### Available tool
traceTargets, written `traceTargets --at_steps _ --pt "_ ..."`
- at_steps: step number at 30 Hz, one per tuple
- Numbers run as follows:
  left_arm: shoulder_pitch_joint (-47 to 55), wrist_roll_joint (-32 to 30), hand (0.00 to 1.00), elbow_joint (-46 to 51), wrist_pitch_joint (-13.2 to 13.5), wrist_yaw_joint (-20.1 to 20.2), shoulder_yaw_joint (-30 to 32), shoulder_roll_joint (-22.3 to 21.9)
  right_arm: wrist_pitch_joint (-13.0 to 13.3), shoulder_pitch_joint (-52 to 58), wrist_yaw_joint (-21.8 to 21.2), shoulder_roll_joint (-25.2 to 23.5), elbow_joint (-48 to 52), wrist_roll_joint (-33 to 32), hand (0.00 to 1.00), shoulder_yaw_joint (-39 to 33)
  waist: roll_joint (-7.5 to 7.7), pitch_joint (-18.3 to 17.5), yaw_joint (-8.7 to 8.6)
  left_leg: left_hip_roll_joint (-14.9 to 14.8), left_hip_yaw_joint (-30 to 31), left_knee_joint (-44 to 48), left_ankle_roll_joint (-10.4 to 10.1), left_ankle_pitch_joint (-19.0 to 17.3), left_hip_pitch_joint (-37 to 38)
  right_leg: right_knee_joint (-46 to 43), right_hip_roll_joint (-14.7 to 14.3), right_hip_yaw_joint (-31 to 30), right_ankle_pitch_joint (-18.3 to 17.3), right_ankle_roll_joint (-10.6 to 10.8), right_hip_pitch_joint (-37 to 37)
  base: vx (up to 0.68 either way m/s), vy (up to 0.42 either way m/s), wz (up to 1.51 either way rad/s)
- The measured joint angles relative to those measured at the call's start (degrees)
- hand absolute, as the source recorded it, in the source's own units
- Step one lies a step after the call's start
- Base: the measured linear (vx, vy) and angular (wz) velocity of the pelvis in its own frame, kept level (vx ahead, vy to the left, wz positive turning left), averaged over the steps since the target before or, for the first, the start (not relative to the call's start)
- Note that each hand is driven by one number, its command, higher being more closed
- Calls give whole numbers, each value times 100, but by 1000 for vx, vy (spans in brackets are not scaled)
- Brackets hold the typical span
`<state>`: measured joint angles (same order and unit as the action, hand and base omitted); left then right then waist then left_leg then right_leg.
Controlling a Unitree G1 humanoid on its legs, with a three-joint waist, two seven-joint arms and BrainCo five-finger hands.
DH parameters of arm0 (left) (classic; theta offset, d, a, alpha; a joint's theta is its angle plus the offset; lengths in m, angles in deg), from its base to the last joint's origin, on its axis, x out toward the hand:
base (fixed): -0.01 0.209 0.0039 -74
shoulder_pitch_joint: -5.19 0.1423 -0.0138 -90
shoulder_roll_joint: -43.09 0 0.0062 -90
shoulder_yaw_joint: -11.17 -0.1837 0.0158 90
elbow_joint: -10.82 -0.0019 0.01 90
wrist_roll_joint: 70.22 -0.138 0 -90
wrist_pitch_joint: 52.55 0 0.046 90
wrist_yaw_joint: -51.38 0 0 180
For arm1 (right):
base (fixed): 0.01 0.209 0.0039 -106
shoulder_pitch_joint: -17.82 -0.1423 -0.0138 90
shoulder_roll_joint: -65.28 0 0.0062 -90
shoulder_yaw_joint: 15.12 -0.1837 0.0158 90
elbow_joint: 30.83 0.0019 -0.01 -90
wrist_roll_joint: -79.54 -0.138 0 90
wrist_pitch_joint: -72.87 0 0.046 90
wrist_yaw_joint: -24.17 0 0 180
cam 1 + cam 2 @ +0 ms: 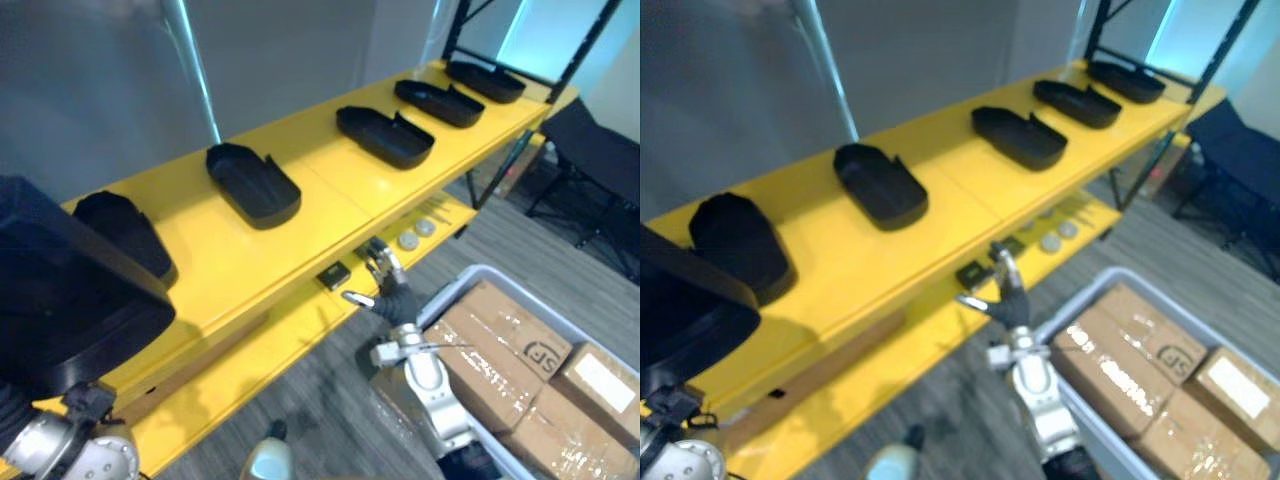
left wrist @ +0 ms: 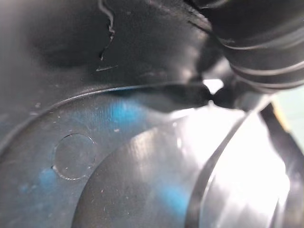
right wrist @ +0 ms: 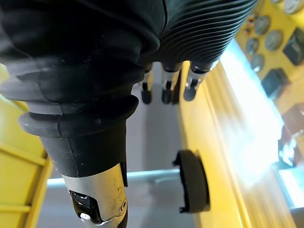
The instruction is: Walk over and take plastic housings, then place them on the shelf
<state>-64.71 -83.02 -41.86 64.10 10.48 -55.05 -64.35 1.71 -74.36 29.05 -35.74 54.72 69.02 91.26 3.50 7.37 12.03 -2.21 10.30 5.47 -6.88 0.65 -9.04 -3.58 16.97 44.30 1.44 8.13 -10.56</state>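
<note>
Where the left arm comes in at the lower left, a big black housing [image 1: 70, 300] sits close under the head camera, above the wrist and in front of the near end of the shelf [image 1: 330, 185]. Seen from the wrist, the left hand [image 2: 259, 38] has its ribbed cover hard against the housing's glossy inside. Whether it grips the housing I cannot tell.

Five more housings [image 1: 252, 183] lie in a row along the yellow top tier, each apart from the next. The right hand [image 1: 388, 290] hangs just by the shelf's front edge, fingers straight and loose, holding nothing.

Small discs [image 1: 408, 240] and a black block [image 1: 333, 275] lie on the lower tier. A grey bin [image 1: 470, 275] packed with cardboard boxes [image 1: 500, 340] stands on the floor [image 1: 330, 390] beside the right arm.
</note>
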Motion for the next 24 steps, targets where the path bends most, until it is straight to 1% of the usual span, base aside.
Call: traceTargets --at_steps 1,2,4,5,6,7,9,10,11,12,13,15,16,18,19,20,21,22,23,24 --pt "-103 -9 100 0 84 16 -94 134 80 -3 -42 41 -1 1 0 -49 3 2 -16 2 67 5 0 44 -33 -174 16 -236 -31 -47 67 36 62 60" --pt "-225 -7 100 -1 125 28 -249 301 122 -3 -89 47 -2 2 0 -107 1 4 -32 7 199 18 -5 70 -70 -323 9 -442 -94 -146 90 30 44 58" --pt "-382 -7 100 -27 127 105 -495 452 176 -10 -98 80 -8 2 0 -159 -1 6 -39 32 375 24 -17 107 -108 -482 -8 -668 -239 -310 93 -2 -14 57" --pt "-510 4 100 -84 136 149 -665 546 254 -46 -109 81 -18 7 0 -151 6 17 -39 72 516 27 -35 135 -115 -509 -24 -721 -409 -356 27 -28 -78 63" --pt "-595 6 100 -193 158 190 -732 572 287 -114 -117 99 -22 9 0 -147 -9 44 -35 112 604 47 -72 159 -112 -503 -32 -724 -571 -350 -68 -38 -96 49" --pt "-610 11 100 -239 161 209 -741 558 287 -181 -132 122 -26 7 0 -148 -54 95 -36 115 638 93 -87 168 -110 -501 -54 -736 -623 -313 -123 -67 -107 29" --pt "-555 72 100 -310 162 270 -867 552 288 -379 -209 251 -45 6 0 -140 -258 245 -29 -20 652 140 -184 230 -98 -498 -220 -843 -713 -190 -186 -136 -114 8" --pt "-470 83 100 -311 168 319 -906 550 287 -408 -247 301 -48 3 0 -119 -329 320 -30 -87 660 118 -229 290 -91 -492 -289 -852 -841 -65 -220 -151 -117 5" --pt "-431 94 100 -312 173 360 -916 551 287 -391 -256 317 -50 3 0 -103 -342 345 -45 -104 661 101 -254 321 -86 -475 -318 -862 -933 -18 -255 -161 -133 11" --pt "-376 101 100 -343 192 417 -978 542 287 -306 -286 322 -56 4 0 -84 -410 391 -65 -171 675 83 -300 365 -49 -490 -386 -875 -1021 97 -307 -162 -118 7" --pt "-282 117 100 -355 222 459 -1011 543 287 -208 -307 347 -82 7 0 -63 -465 431 -76 -268 616 31 -290 394 49 -491 -441 -878 -1087 111 -359 -166 -100 0" --pt "-113 112 100 -355 317 478 -1010 541 307 -132 -357 363 -83 4 0 -16 -498 434 -112 -355 484 -103 -213 456 130 -614 -423 -881 -1181 129 -358 -134 -40 3" --pt "-40 94 100 -355 384 476 -1007 542 370 -136 -379 381 -83 -8 0 21 -499 434 -175 -432 279 -114 -172 486 115 -678 -404 -855 -1233 163 -347 -138 -6 15" --pt "-27 13 100 -352 502 430 -961 543 499 -159 -423 369 -81 -96 0 68 -474 439 -154 -469 6 -91 -155 498 96 -693 -351 -861 -1268 190 -348 -82 30 6" --pt "-37 -102 100 -320 623 332 -838 545 532 -236 -474 328 -53 -99 0 102 -409 423 -112 -410 -142 -32 -156 495 64 -692 -246 -857 -1287 219 -349 -4 76 1" --pt "-56 -124 100 -278 650 329 -806 546 545 -293 -472 324 -48 -99 0 118 -374 411 -100 -355 -161 64 -160 483 -1 -692 -200 -846 -1296 234 -349 14 90 15" --pt "-163 -125 100 -188 734 352 -789 561 564 -404 -442 317 -13 -100 0 111 -247 414 -45 -176 -170 355 -25 352 -174 -672 -81 -849 -1317 258 -357 58 159 31" --pt "-286 -128 100 -77 825 367 -753 572 567 -499 -351 304 4 -99 0 103 -54 371 -9 40 -309 714 237 130 -350 -598 57 -869 -1353 249 -398 88 147 37" --pt "-340 -139 100 -21 844 370 -735 583 568 -526 -294 290 5 -95 0 91 20 376 -2 155 -359 879 389 -63 -373 -577 94 -856 -1422 160 -496 183 163 56" --pt "-510 -194 100 -62 916 367 -707 581 587 -565 -160 327 25 -79 0 24 -35 410 -40 243 -300 1132 249 -291 -359 -1576 239 -988 -1321 -249 -432 169 121 51"
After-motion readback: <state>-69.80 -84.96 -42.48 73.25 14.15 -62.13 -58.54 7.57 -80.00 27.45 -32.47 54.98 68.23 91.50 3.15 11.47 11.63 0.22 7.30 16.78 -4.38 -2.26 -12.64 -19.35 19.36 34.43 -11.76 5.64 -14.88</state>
